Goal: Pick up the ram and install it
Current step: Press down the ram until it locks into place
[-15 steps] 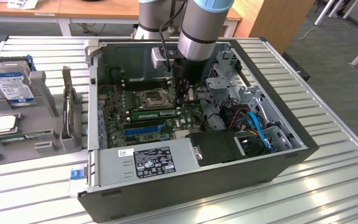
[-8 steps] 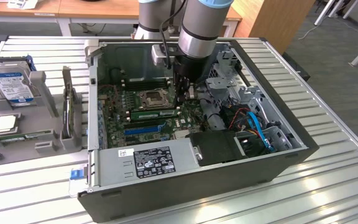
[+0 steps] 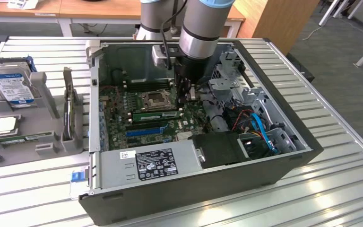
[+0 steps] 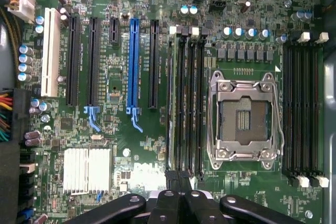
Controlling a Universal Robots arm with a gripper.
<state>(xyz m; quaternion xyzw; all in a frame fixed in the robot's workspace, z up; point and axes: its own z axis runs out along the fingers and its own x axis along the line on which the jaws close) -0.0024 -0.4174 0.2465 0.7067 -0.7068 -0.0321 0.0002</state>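
Wrist view, ram [image 4: 169,98] seated in slot, closed claw [image 4: 178,182] touching its end.

The arm [image 3: 197,28] hides part of the motherboard [image 3: 150,113]

Case [image 3: 282,163]: matt dark grey sheet metal, smooth. Power supply [image 3: 150,163]: bare brushed grey metal with a glossy printed paper label. Motherboard [image 4: 121,77]: matt green circuit laminate with small shiny solder points. Slots [image 4: 133,61]: glossy moulded plastic, blue, black and white. Ram [image 3: 154,116]: green board, matt black chips. Socket frame [image 4: 244,158]: polished silver metal. Heatsink [image 4: 86,169]: pale finned metal, satin. Gripper [image 4: 178,182]: matt black fingers with shiny screw heads. Arm [image 3: 200,28]: smooth satin grey metal. Table [image 3: 332,189]: ribbed bright aluminium, reflective. Hard drive [image 3: 10,87]: shiny metal lid with a paper label.
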